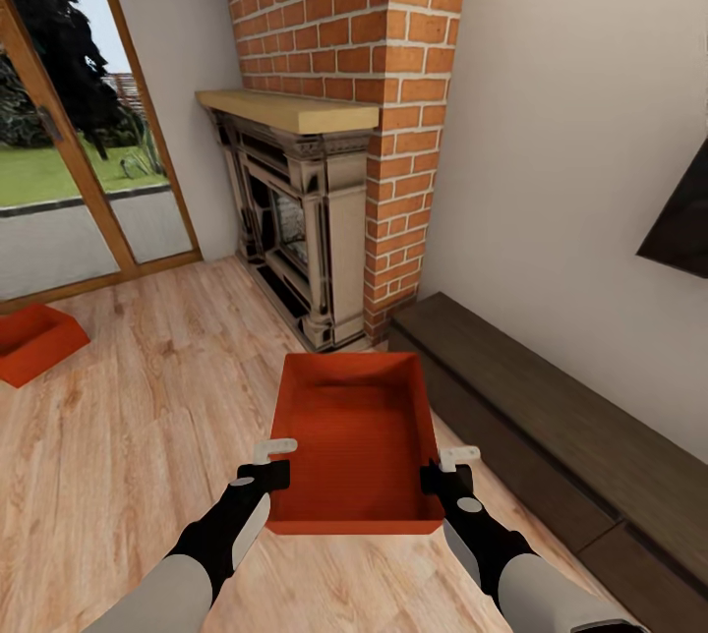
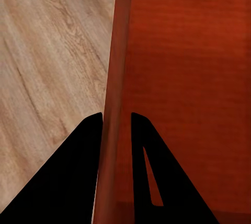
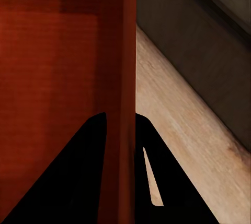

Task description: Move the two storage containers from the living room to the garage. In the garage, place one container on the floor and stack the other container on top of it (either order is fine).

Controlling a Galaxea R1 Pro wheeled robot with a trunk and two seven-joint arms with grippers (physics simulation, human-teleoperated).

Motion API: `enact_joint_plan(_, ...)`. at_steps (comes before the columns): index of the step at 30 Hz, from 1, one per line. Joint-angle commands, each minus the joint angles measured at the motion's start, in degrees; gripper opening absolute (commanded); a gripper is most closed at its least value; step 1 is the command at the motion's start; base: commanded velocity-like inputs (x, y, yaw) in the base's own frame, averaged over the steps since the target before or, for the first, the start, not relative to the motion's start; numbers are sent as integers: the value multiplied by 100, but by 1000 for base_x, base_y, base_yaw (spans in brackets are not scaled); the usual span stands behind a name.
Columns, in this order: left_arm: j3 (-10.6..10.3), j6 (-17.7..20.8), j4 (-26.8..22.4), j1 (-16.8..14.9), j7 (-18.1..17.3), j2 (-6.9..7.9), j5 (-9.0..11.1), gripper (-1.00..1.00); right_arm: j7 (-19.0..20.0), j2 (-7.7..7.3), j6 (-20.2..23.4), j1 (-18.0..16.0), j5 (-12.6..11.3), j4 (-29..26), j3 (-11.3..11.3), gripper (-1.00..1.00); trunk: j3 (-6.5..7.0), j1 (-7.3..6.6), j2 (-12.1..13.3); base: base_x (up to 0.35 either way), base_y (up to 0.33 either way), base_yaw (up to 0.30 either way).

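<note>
An orange-red storage container [image 1: 356,436] hangs in front of me above the light wood planks of the living room. My left gripper [image 1: 275,461] is shut on its left wall [image 2: 114,104], one finger inside and one outside. On the opposite wall [image 3: 125,93] my right gripper [image 1: 444,472] is shut the same way. A second storage container [image 1: 34,342] rests on the planks at the far left, near the glass door.
A brick fireplace [image 1: 324,210] with a wooden mantel stands straight ahead. A long dark low cabinet [image 1: 551,427] runs along the beige wall on the right. A glass door [image 1: 69,142] with a wood frame is at the left. Open planks lie between the containers.
</note>
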Motion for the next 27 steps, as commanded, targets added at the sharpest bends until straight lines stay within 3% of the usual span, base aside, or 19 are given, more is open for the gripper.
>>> enact_joint_plan(1,-5,35,-79,-4,81,1,-27,-100,-40,-2,-20,-2,-61,27,-33,-100,2,1,-5,0,0,0)
enact_joint_plan(27,-11,35,-79,-4,78,-4,-27,-100,-40,-2,-20,-2,-61,27,-33,-100,234,1,-5,0,0,0)
